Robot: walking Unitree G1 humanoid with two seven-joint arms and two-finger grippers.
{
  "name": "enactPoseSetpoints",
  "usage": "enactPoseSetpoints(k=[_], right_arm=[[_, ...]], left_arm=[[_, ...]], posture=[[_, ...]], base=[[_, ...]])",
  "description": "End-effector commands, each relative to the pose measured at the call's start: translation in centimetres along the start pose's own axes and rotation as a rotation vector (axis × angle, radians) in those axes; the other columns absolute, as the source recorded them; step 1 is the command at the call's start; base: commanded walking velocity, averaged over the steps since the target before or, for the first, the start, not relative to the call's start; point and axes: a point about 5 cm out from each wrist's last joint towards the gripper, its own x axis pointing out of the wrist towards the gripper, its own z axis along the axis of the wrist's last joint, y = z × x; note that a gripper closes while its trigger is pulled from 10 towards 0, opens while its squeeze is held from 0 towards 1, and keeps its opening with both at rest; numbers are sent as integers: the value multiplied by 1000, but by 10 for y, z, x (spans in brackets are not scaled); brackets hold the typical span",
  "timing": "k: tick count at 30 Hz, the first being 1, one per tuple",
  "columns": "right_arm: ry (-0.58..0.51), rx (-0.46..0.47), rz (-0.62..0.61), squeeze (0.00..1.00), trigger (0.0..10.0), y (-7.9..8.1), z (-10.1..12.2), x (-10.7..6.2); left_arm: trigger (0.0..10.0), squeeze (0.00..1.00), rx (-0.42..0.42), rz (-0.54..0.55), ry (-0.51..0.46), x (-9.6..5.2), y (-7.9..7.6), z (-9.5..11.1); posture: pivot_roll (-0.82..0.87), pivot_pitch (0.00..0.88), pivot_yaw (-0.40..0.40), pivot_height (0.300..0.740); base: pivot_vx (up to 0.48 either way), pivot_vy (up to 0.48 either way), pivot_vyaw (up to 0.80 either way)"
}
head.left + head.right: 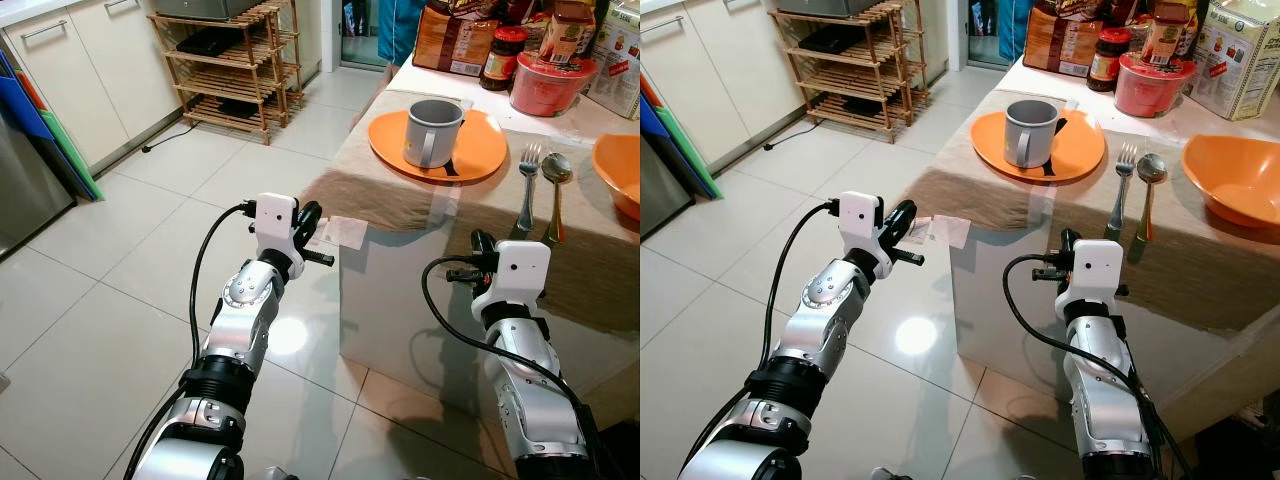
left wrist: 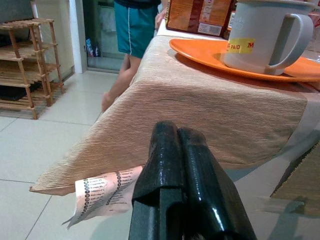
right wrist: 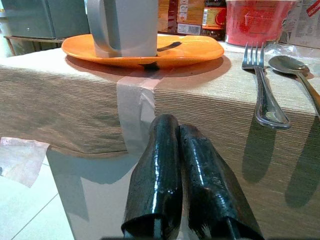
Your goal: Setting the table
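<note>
On the tabletop [image 1: 400, 215], covered by a tan cloth, an orange plate [image 1: 480, 150] carries a grey mug [image 1: 432, 132] with the plate's dark printed pattern showing in front of and beside the mug. At about 3 o'clock from the plate lie a fork [image 1: 526, 190] and a spoon [image 1: 555, 195], side by side. An orange bowl [image 1: 620, 170] further toward 3 o'clock is cut off by the frame edge. Jars and boxes at 12 o'clock are cropped at the top. A person's legs [image 2: 122, 75] stand beyond the far corner, the upper body out of frame. A printed paper slip [image 1: 345, 230] pokes out from under the cloth's corner, its text too small to read.

The left gripper [image 1: 312, 222] hovers off the table's corner near that slip, jaws pressed together and empty. The right gripper [image 1: 484, 245] hangs before the cloth's front edge, at 6 o'clock from the fork, jaws likewise closed on nothing.
</note>
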Motion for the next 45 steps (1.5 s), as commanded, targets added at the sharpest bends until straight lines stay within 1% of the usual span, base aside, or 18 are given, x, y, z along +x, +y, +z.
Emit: enactPoseSetpoints(k=[1, 10, 11, 12, 15, 26, 29, 30, 34, 36, 37, 39, 41, 45], right_arm=[[5, 1, 4, 0, 10000, 1, 1, 1], [5, 1, 4, 0, 10000, 1, 1, 1], [13, -17, 2, 0, 10000, 1, 0, 2], [37, -9, 14, 0, 10000, 5, -6, 0], [68, 13, 30, 0, 10000, 11, -16, -1], [66, 4, 34, 0, 10000, 11, -15, 0], [60, 1, 30, 0, 10000, 11, -15, 1], [50, 5, 17, 0, 10000, 8, -14, 0], [35, 20, -6, 0, 10000, 2, -11, -3], [34, 24, -10, 0, 10000, 2, -11, -3], [31, 43, -21, 0, 10000, 0, -12, -4], [29, 56, -28, 0, 10000, 0, -12, -4], [26, 81, -42, 0, 10000, -2, -11, -3], [27, 82, -43, 0, 10000, -1, -11, -3]], left_arm=[[10000, 0, -3, 9, 4, 1, 2, 1], [10000, 0, -3, 9, 4, 1, 2, 1], [10000, 0, -2, 10, 5, 2, 2, 1], [10000, 0, 7, -2, 21, 4, -1, -1], [10000, 0, 33, -22, 45, 6, -4, -4], [10000, 0, 37, -28, 36, 7, -5, -3], [10000, 0, 29, -26, 33, 8, -6, -3], [10000, 0, -1, -1, 25, 7, -3, -3], [10000, 0, -62, 62, 24, 0, 10, -7], [10000, 0, -71, 70, 22, 0, 11, -7], [10000, 0, -107, 87, 13, -1, 13, -7], [10000, 0, -123, 102, 7, -1, 15, -7], [10000, 0, -124, 129, 7, -1, 18, -6], [10000, 0, -100, 113, 12, 0, 16, -6]], posture=[[-40, 0, 77, 740], [-40, 0, 77, 740], [0, 0, 0, 740], [-40, 0, 88, 740], [-38, 0, 88, 740], [-40, 0, 85, 740], [-41, 0, 85, 740], [-43, 0, 84, 740], [-45, 0, 82, 740], [-45, 0, 82, 740], [-45, 0, 82, 740], [-44, 0, 81, 740], [-42, 0, 79, 740], [-42, 0, 79, 740]], base=[[0, 0, 0], [0, 0, 0], [0, 0, 0], [0, 0, 0], [0, 0, 0], [0, 0, 0], [0, 0, 0], [0, 0, 0], [0, 0, 0], [0, 0, 0], [0, 0, 0], [0, 0, 0], [0, 0, 0], [0, 0, 0]])
